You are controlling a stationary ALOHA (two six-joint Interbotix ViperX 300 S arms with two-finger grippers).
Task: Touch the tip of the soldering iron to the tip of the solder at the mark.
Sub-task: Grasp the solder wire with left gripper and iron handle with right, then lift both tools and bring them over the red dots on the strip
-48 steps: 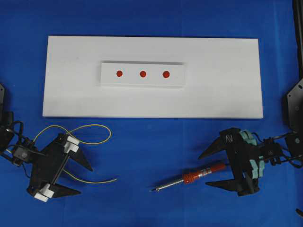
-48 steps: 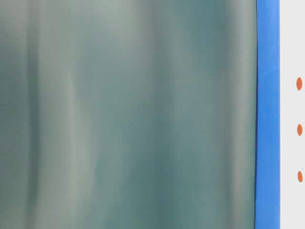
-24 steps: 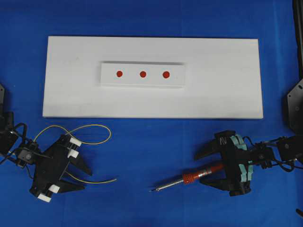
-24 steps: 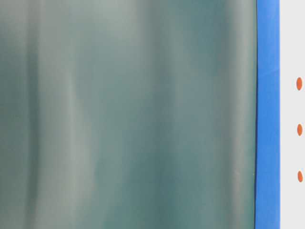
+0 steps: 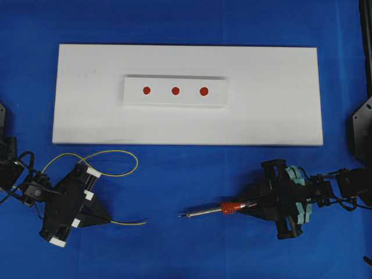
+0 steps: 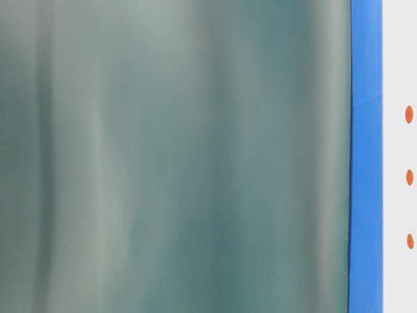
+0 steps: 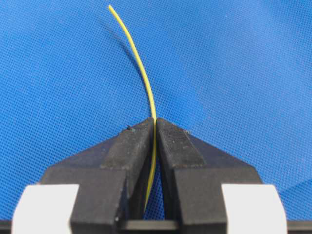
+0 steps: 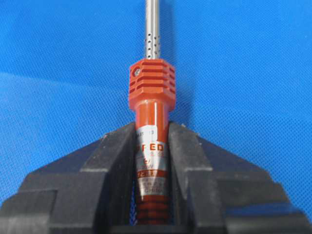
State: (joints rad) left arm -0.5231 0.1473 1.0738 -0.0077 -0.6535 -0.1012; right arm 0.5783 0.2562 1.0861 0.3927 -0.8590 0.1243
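My left gripper (image 5: pixel 106 218) is shut on the solder (image 5: pixel 129 222), a thin yellow wire whose free end sticks out to the right and whose loop (image 5: pixel 110 154) curls behind the gripper. In the left wrist view the solder (image 7: pixel 139 61) runs up out of the closed gripper (image 7: pixel 155 122). My right gripper (image 5: pixel 251 204) is shut on the soldering iron (image 5: pixel 218 210), which lies low over the blue cloth with its tip pointing left. In the right wrist view the red handle (image 8: pixel 151 141) sits clamped in the gripper (image 8: pixel 151 127). Three red marks (image 5: pixel 175 90) sit on a raised white block.
A large white board (image 5: pixel 279 99) lies across the far half of the blue cloth, with the raised block (image 5: pixel 218 99) at its middle. The table-level view is mostly blocked by a blurred grey-green surface (image 6: pixel 176 156); three marks (image 6: pixel 409 177) show at its right edge.
Both grippers have closed: the left onto the solder, the right onto the soldering iron's handle. The iron has shifted slightly left and straightened.
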